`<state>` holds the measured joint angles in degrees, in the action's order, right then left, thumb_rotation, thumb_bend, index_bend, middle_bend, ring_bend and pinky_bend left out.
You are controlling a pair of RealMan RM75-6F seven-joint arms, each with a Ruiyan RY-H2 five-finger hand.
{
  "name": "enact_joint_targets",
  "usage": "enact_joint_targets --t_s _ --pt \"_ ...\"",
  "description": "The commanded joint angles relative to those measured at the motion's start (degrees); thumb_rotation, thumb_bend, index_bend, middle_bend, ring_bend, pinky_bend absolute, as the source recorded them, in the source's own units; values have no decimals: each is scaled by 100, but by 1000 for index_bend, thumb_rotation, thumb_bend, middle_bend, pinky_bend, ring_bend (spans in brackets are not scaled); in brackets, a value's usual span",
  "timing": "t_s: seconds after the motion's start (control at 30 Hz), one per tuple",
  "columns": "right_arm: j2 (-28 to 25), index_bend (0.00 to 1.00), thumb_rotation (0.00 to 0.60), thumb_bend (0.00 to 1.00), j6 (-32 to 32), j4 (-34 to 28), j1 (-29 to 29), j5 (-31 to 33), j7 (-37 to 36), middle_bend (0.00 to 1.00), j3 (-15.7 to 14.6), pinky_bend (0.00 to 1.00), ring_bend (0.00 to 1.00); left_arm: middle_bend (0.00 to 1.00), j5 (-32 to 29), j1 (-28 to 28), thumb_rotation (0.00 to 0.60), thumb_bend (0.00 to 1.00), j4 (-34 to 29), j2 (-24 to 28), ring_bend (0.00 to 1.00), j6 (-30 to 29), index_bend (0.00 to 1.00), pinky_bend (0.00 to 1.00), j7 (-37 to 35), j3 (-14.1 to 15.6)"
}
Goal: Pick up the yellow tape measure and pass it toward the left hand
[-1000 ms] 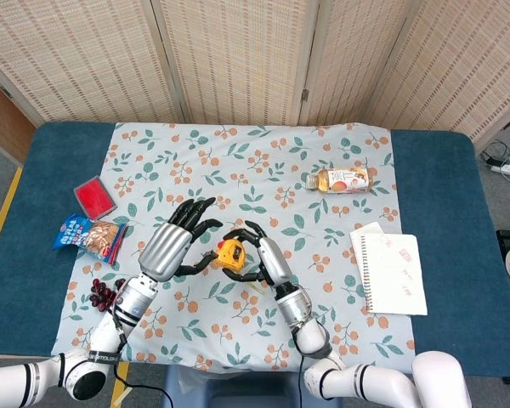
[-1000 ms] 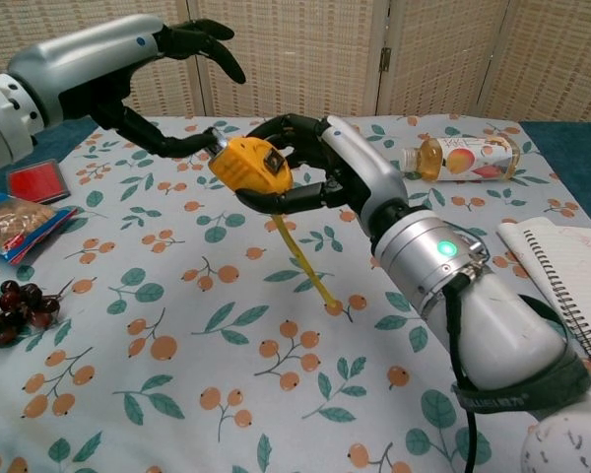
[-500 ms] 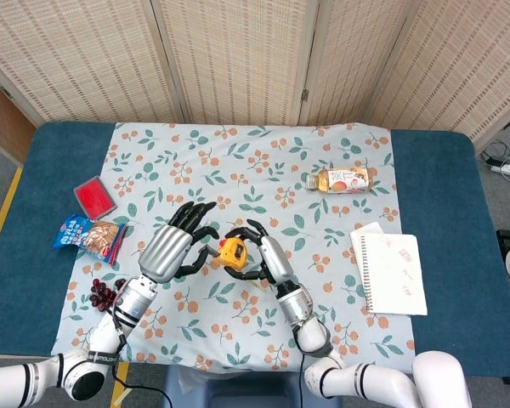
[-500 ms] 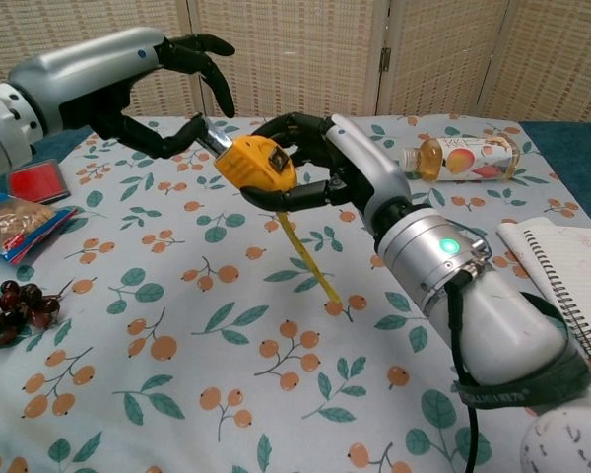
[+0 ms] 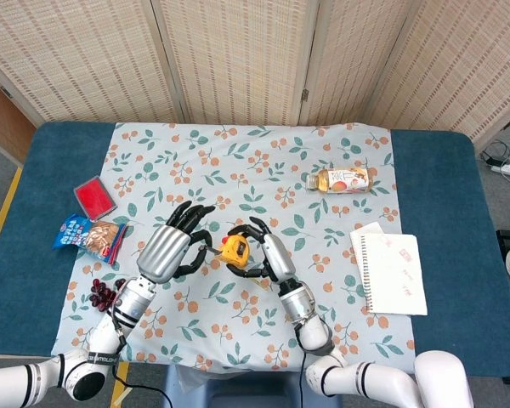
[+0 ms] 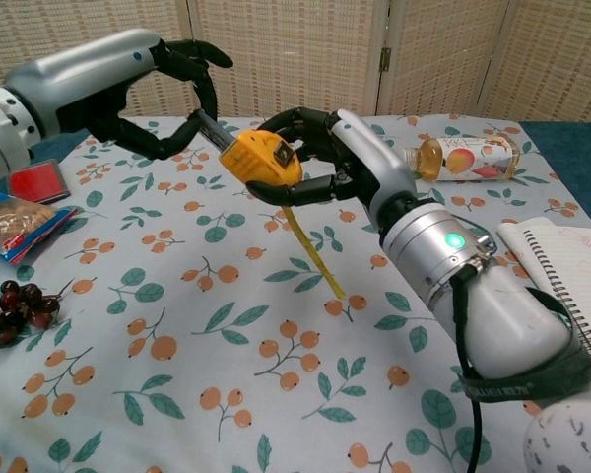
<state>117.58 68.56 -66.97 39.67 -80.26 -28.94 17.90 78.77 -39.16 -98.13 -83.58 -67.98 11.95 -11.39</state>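
Note:
My right hand (image 6: 325, 158) holds the yellow tape measure (image 6: 263, 162) above the flowered cloth, fingers wrapped around its body. A length of yellow tape (image 6: 313, 254) hangs from it down to the cloth. My left hand (image 6: 167, 94) hovers just left of the tape measure with fingers spread and curved, its thumb and index finger pinching the end of the metal blade drawn out of the case. In the head view the tape measure (image 5: 234, 250) sits between the left hand (image 5: 174, 244) and the right hand (image 5: 268, 250).
A bottle of orange drink (image 5: 341, 179) lies on the cloth at the right. A spiral notebook (image 5: 392, 272) lies further right. A red pad (image 5: 94, 197), a snack bag (image 5: 92, 237) and dark grapes (image 5: 103, 293) lie at the left edge.
The right hand has held the tape measure roughly in place. The left hand's fingers have curled down closer to its left end.

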Motion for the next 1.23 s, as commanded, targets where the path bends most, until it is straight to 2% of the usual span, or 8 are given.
enact_joint_targets --t_s 0.03,0.23,0.43,0.77,1.07,1.23 --pt "-64 586 600 383 26 -18 -31 -14 80 473 -28 75 392 160 164 73 600 614 149 -64 141 -190 580 0 -112 18" --pt "-313 586 600 383 44 -103 -160 -26 148 473 -131 75 392 190 438 227 600 613 433 -54 171 -527 592 0 -472 43" --pt "-749 586 600 383 100 -203 -380 -127 213 473 -364 75 392 207 537 381 600 613 803 26 190 -746 593 0 -1008 32" --pt "-1578 586 600 383 190 -308 -901 -176 25 473 -780 75 391 216 364 578 600 613 1653 174 200 -648 592 0 -2154 42" --pt "-2141 586 600 384 343 -188 -1390 -247 -303 476 -1154 75 392 218 210 692 600 613 2540 94 201 -546 581 0 -3079 5" --pt "-2297 586 600 384 382 -139 -1528 -254 -422 479 -1204 75 392 218 190 731 600 613 2792 36 200 -501 579 0 -3378 14"
